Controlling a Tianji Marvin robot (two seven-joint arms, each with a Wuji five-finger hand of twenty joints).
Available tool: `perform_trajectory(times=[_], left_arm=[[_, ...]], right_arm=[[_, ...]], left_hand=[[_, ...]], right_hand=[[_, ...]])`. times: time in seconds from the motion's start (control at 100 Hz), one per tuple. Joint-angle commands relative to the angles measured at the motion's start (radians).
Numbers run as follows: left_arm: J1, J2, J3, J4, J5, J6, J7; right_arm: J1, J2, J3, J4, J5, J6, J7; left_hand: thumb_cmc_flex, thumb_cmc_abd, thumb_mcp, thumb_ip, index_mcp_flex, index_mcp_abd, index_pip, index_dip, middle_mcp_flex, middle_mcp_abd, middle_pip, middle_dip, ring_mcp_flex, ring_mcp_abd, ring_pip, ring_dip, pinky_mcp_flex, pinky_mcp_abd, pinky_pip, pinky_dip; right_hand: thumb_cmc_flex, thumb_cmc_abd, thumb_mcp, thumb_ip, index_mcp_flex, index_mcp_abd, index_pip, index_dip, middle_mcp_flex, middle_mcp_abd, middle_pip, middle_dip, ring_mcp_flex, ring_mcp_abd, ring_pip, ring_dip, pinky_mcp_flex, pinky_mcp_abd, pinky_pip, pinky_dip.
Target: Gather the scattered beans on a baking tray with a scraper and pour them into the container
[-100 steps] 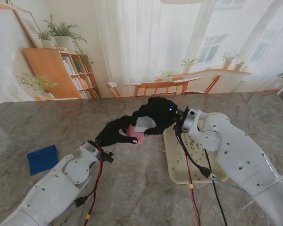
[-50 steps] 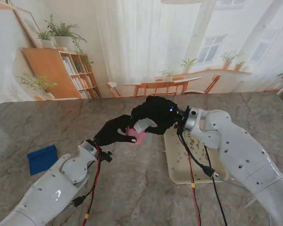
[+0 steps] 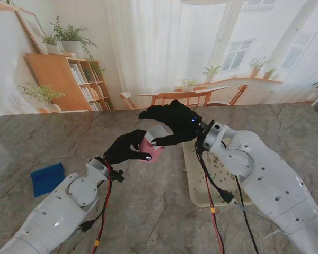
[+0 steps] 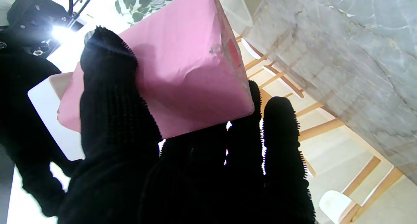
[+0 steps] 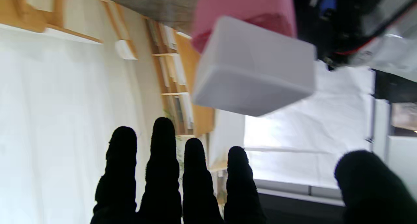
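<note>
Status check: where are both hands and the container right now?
Left hand shut on pink container, lifted. Right hand open, fingers spread, white box at the pink rim, not gripped. Beans scattered on baking tray. Blue scraper untouched at far left.

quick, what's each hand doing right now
left hand: shut on the pink container.
right hand: fingers spread by the white lid; whether it holds it cannot be told.

Bookshelf, curtained windows, wooden dining table.
</note>
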Motion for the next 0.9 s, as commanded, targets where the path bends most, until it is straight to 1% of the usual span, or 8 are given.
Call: perform_trajectory(times=[0.0,0.07,0.17,0.42,0.55,0.71,0.82,0.89], left_arm=[[0.003,0.0,0.001,-0.002,-0.002,0.002,0.004],[0.003,-0.001,0.0,-0.002,0.001,0.0,0.007],[0.004,-0.001,-0.001,-0.002,0.002,-0.001,0.009],[0.009,-0.001,-0.005,-0.007,0.003,0.002,0.013],[0.011,-0.002,-0.007,-0.012,0.001,0.006,0.015],[0.018,0.0,-0.011,-0.024,0.003,0.013,0.014],[0.021,0.0,-0.013,-0.028,0.003,0.017,0.014],[0.022,0.0,-0.014,-0.03,0.003,0.018,0.014]], right_arm=[[-0.017,-0.001,-0.004,-0.013,-0.004,0.016,0.033],[-0.026,-0.003,-0.018,-0.03,0.002,0.108,0.05],[-0.034,-0.004,-0.035,-0.054,0.014,0.207,0.092],[-0.029,0.001,-0.064,-0.078,0.021,0.275,0.162],[-0.023,0.003,-0.072,-0.082,0.013,0.273,0.173],[-0.016,0.003,-0.07,-0.068,-0.033,0.23,0.12],[-0.008,-0.002,-0.068,-0.044,-0.036,0.192,0.068],[-0.001,-0.002,-0.067,-0.034,-0.048,0.164,0.049]], left_hand=[[0.238,0.215,0.285,-0.073,0.083,-0.178,0.155,0.052,0.137,-0.171,0.128,0.097,0.068,-0.068,0.077,0.032,-0.005,-0.024,0.002,0.007],[0.238,0.215,0.284,-0.074,0.083,-0.176,0.155,0.054,0.136,-0.17,0.128,0.097,0.067,-0.068,0.078,0.032,-0.006,-0.023,0.002,0.007],[0.24,0.215,0.284,-0.074,0.082,-0.177,0.154,0.055,0.136,-0.17,0.128,0.097,0.065,-0.069,0.079,0.032,-0.007,-0.024,0.003,0.008],[0.24,0.216,0.283,-0.074,0.083,-0.175,0.151,0.057,0.135,-0.169,0.129,0.097,0.064,-0.066,0.082,0.033,-0.009,-0.024,0.004,0.008],[0.24,0.215,0.283,-0.074,0.084,-0.174,0.15,0.058,0.135,-0.168,0.13,0.097,0.063,-0.065,0.083,0.033,-0.009,-0.022,0.004,0.008],[0.24,0.216,0.283,-0.074,0.083,-0.173,0.149,0.059,0.134,-0.167,0.13,0.097,0.062,-0.064,0.083,0.033,-0.01,-0.023,0.004,0.008],[0.241,0.216,0.283,-0.074,0.083,-0.172,0.147,0.06,0.133,-0.167,0.13,0.096,0.06,-0.063,0.084,0.032,-0.011,-0.022,0.004,0.008],[0.241,0.217,0.283,-0.074,0.083,-0.172,0.147,0.061,0.133,-0.168,0.131,0.096,0.06,-0.064,0.085,0.033,-0.011,-0.021,0.005,0.008]], right_hand=[[0.019,0.118,-0.142,0.05,-0.008,0.029,-0.008,0.077,0.01,0.046,-0.035,0.062,0.006,0.012,0.088,0.081,0.007,0.031,-0.013,0.082],[0.068,0.205,-0.251,0.07,-0.018,0.066,0.023,0.156,0.015,0.107,-0.04,0.159,-0.007,0.037,0.235,0.189,0.026,0.06,0.017,0.206],[0.066,0.24,-0.284,0.079,0.011,0.071,0.039,0.192,0.034,0.137,-0.051,0.209,0.015,0.053,0.353,0.262,0.097,0.069,0.108,0.32],[0.055,0.158,-0.211,0.084,0.033,0.067,0.048,0.229,0.071,0.134,-0.045,0.299,0.163,0.015,0.473,0.335,0.324,0.003,0.342,0.474],[0.108,0.052,-0.125,0.089,0.045,0.056,0.06,0.246,0.092,0.108,-0.016,0.323,0.216,-0.032,0.489,0.326,0.407,-0.059,0.372,0.454],[0.357,-0.119,-0.043,0.102,0.156,-0.016,0.156,0.28,0.228,-0.004,0.144,0.341,0.344,-0.153,0.464,0.235,0.567,-0.175,0.319,0.312],[0.353,-0.204,0.279,0.077,0.212,-0.071,0.268,0.259,0.339,-0.101,0.305,0.323,0.387,-0.176,0.397,0.165,0.576,-0.162,0.234,0.227],[0.376,-0.215,0.364,0.064,0.204,-0.1,0.318,0.231,0.38,-0.145,0.356,0.309,0.404,-0.185,0.357,0.139,0.567,-0.155,0.206,0.198]])
